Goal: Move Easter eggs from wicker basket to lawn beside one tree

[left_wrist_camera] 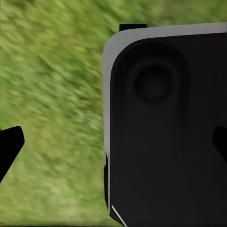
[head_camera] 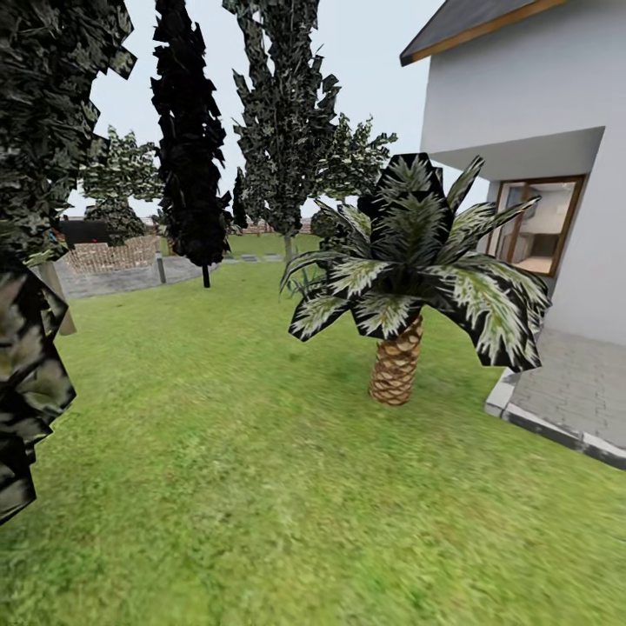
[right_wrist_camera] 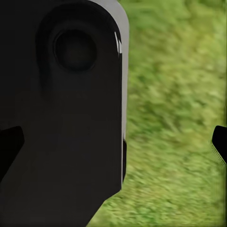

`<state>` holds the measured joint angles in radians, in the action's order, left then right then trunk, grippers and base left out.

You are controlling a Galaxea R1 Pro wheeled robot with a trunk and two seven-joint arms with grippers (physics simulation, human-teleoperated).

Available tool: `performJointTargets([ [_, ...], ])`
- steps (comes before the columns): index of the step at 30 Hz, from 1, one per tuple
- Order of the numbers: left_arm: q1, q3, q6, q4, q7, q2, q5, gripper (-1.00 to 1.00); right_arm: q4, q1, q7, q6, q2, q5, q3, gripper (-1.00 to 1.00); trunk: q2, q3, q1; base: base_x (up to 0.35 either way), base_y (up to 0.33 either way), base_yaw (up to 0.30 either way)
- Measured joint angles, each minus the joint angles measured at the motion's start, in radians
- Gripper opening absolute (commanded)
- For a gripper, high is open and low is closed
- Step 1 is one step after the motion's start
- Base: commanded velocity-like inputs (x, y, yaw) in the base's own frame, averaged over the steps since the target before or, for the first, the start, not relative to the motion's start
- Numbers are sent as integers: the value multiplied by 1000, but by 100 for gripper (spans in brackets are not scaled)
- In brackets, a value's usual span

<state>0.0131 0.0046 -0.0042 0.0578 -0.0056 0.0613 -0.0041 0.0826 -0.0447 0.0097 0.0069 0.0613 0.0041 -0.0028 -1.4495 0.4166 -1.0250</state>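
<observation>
Dark foliage [head_camera: 30,365] hangs closest, at the head view's left edge. Lawn [head_camera: 261,487] spreads ahead, mottled green, running back toward a paved strip and a low fence [head_camera: 113,255]. On the grass stands a short palm [head_camera: 409,261] with a scaly trunk, fronds spread wide. Right of it rises a white house [head_camera: 530,113] with a wood-framed window [head_camera: 535,224] and a grey patio [head_camera: 582,391] at its foot. Narrow dark cypresses [head_camera: 189,139] stand farther back. Each wrist view looks down on blurred grass past a black robot body panel [left_wrist_camera: 165,127]. The left tool [left_wrist_camera: 113,144] and right tool [right_wrist_camera: 113,142] both show dark fingertips [left_wrist_camera: 10,142] spread wide at the frame edges, holding nothing.
</observation>
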Motion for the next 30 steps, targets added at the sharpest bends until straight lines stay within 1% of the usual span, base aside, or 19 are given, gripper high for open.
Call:
performJointTargets([
  [30, 0, 0, 0, 0, 0, 0, 0, 100, 0, 0, 0, 0, 0, 0, 0, 100, 0, 0, 0, 0, 0, 273],
])
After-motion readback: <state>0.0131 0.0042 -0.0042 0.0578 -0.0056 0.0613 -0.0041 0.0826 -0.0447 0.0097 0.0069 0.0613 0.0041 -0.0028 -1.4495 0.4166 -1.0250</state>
